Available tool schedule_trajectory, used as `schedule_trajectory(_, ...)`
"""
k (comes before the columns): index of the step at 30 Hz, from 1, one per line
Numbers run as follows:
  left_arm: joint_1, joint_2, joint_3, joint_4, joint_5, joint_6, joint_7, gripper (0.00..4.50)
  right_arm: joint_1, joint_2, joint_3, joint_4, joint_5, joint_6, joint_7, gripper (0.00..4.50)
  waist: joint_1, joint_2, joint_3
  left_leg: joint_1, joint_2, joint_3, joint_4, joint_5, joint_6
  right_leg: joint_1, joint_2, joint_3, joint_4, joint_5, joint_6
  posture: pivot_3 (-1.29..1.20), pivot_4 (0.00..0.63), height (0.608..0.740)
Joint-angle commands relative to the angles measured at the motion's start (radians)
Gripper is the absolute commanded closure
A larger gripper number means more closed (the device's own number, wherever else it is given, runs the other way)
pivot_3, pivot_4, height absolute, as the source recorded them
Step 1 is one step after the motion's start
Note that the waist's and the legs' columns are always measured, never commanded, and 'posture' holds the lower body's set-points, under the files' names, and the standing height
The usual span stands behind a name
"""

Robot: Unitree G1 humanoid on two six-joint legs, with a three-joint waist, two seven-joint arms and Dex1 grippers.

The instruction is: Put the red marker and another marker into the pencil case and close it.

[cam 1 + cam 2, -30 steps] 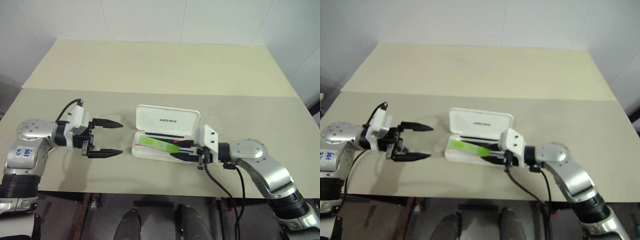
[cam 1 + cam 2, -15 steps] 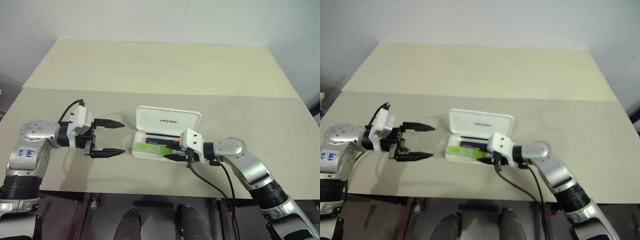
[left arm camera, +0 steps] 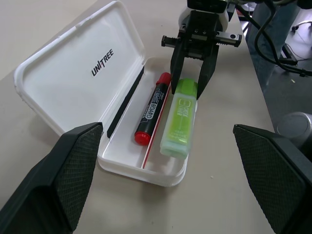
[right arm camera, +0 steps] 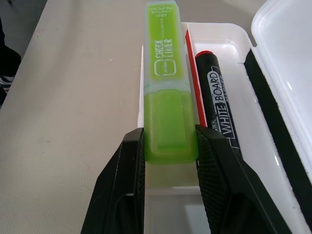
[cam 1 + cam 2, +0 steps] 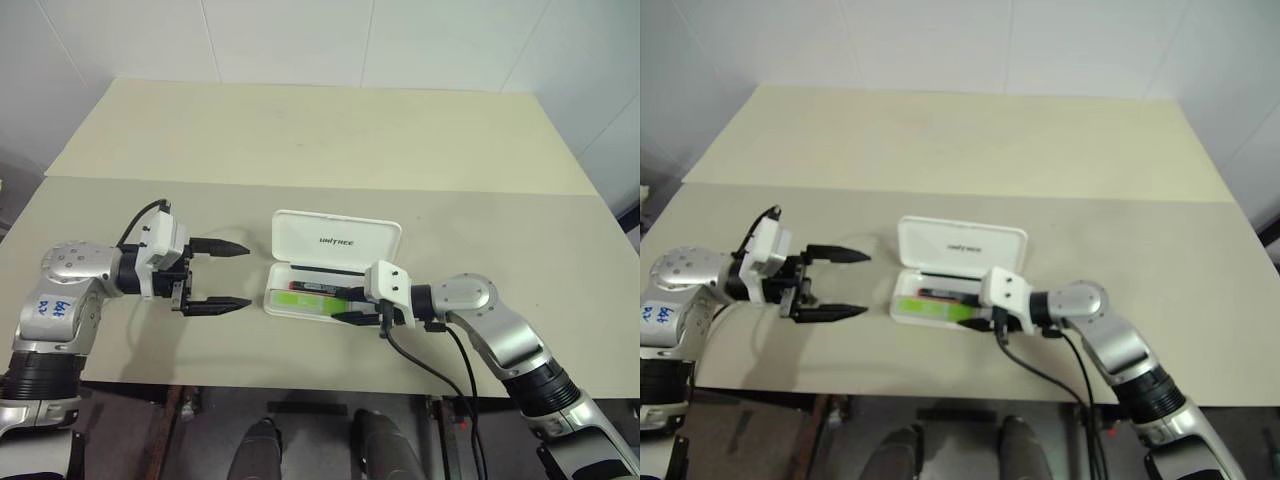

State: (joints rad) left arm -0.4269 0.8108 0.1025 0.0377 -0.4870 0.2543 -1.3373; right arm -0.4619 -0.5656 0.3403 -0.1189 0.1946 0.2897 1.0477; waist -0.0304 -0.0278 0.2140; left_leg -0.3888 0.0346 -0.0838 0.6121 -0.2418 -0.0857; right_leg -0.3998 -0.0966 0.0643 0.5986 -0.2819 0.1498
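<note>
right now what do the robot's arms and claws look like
Both arms are silver metal with rounded joints and black ribbed forearm sections. Each ends in a white wrist block carrying a claw of two black pointed fingers: left claw, right claw. A black cable loops off each wrist. The left arm bears a white sticker with blue handwriting. The left claw's finger pads have a cross-hatched texture.

I see bright, even light from overhead, with soft shadows under both arms on the table (image 5: pixel 330 130). The right eye view looks hazier than the left. The pencil case (image 3: pixel 73 78) lid shows mild glare; the left wrist's near fingers blur.
</note>
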Motion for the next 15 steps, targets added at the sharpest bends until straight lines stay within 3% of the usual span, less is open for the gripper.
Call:
schedule_trajectory(1, -0.015, 0.0, 0.013, -0.024, -0.012, -0.007, 0.004, 0.0, -0.005, -0.008, -0.002, 0.009, -0.019, 0.005, 0.007, 3.41, 0.0, 0.0, 0.0, 0.0, 0.0, 0.0, 0.0, 0.0, 0.0, 0.0, 0.0, 0.0, 0.0, 0.0, 0.0, 0.0, 0.15, 0.74)
schedule_trajectory(2, -0.017, -0.001, 0.013, -0.022, -0.012, -0.008, 0.004, 0.0, -0.01, -0.006, 0.0, 0.016, -0.026, 0.005, 0.001, 3.41, 0.0, 0.0, 0.0, 0.0, 0.0, 0.0, 0.0, 0.0, 0.0, 0.0, 0.0, 0.0, 0.0, 0.0, 0.0, 0.0, 0.15, 0.74)
schedule_trajectory(11, -0.028, -0.011, 0.009, -0.016, -0.01, -0.01, 0.007, 0.0, -0.056, 0.026, -0.009, 0.026, -0.038, 0.002, -0.02, 0.22, 0.0, 0.0, 0.0, 0.0, 0.0, 0.0, 0.0, 0.0, 0.0, 0.0, 0.0, 0.0, 0.001, 0.0, 0.0, 0.0, 0.15, 0.74)
schedule_trajectory(12, -0.03, -0.011, 0.008, -0.014, -0.009, -0.011, 0.007, 0.0, -0.064, 0.03, -0.014, 0.023, -0.033, 0.004, -0.019, 0.02, -0.001, 0.0, 0.0, 0.0, 0.0, 0.0, 0.0, 0.0, 0.0, -0.001, 0.0, 0.0, 0.001, 0.0, 0.0, 0.0, 0.15, 0.74)
schedule_trajectory(15, -0.033, -0.012, 0.008, -0.012, -0.009, -0.012, 0.005, 0.0, -0.081, 0.045, -0.034, 0.011, -0.011, 0.018, -0.019, 0.02, -0.001, 0.0, 0.0, -0.001, 0.0, 0.0, 0.0, 0.0, 0.0, -0.002, 0.0, 0.0, 0.002, 0.001, 0.002, 0.0, 0.15, 0.74)
